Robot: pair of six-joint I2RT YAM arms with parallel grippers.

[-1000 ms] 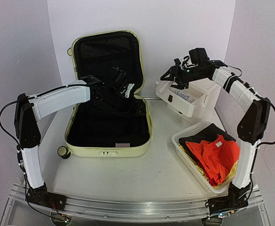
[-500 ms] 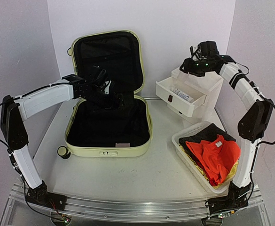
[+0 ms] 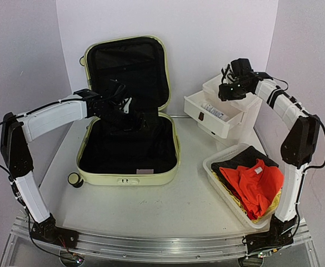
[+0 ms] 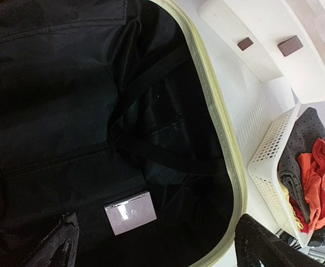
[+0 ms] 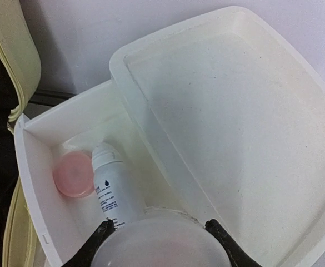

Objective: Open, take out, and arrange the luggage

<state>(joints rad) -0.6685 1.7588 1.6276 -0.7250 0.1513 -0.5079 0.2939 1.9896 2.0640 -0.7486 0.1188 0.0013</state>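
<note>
We log the luggage [image 3: 126, 178] open at the table's 11 o'clock, lid upright. Left gripper [image 4: 158, 247] hangs over its black lining, fingers wide apart. Right gripper [image 5: 159, 229], at 2 o'clock above the drawer box [image 3: 245, 119], is clamped on a translucent round tub [image 5: 162, 251].

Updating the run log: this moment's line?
luggage: open | left fingers: open, over its lining | right fingers: shut on round container, above drawers

Overhead camera looks down from behind me. Left wrist camera hangs close over the luggage [image 4: 56, 83], right one over the drawer box [image 5: 223, 111]. Both show overhead too.
</note>
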